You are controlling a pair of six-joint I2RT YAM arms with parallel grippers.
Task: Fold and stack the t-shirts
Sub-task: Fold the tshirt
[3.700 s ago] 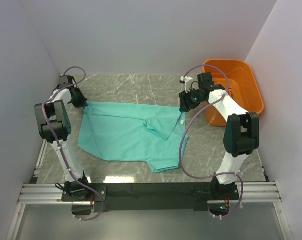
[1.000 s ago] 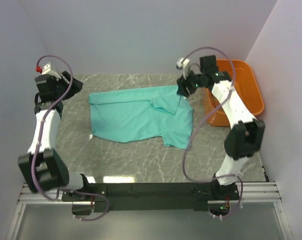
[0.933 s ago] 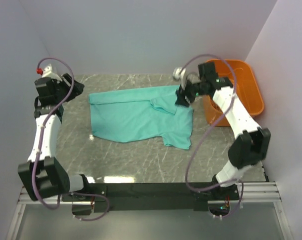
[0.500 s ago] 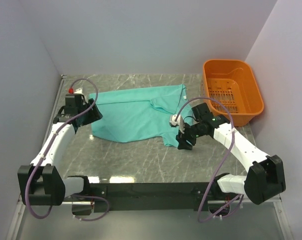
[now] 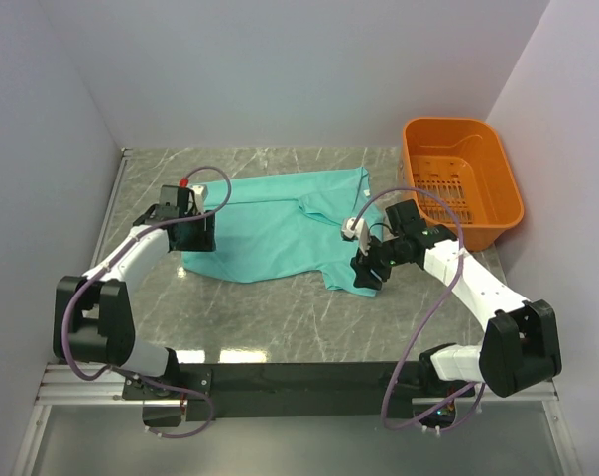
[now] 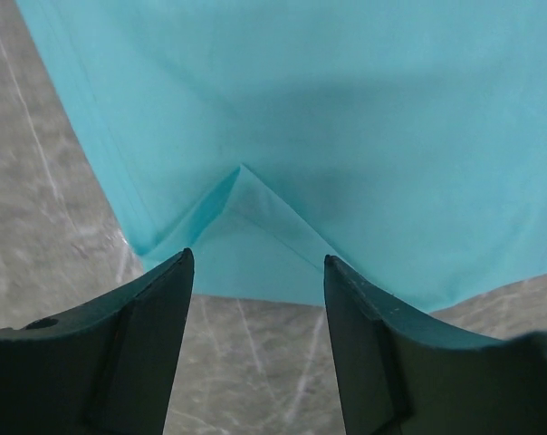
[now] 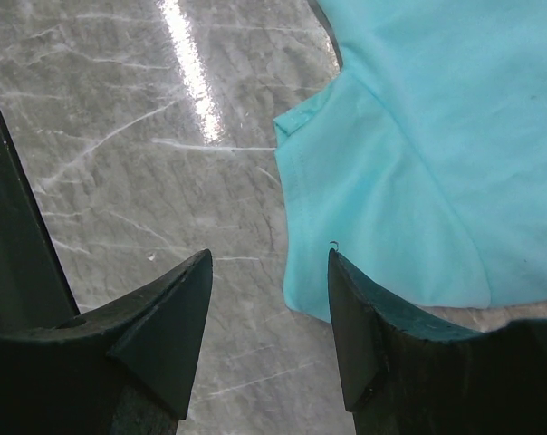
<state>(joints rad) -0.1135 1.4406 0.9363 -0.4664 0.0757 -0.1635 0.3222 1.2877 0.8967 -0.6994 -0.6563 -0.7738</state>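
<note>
Nil legible: no text, brand, no. or sign readable in any view. The t-shirt [image 5: 270, 223] is plain teal, no print seen in top or wrist views. Orange basket [image 5: 500, 164]: no readable marking. Table [image 5: 270, 317]: marble veining only.

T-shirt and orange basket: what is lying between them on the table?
In the top view, only bare marble table lies between the t-shirt and the orange basket; the right arm crosses above its nearer part.
</note>
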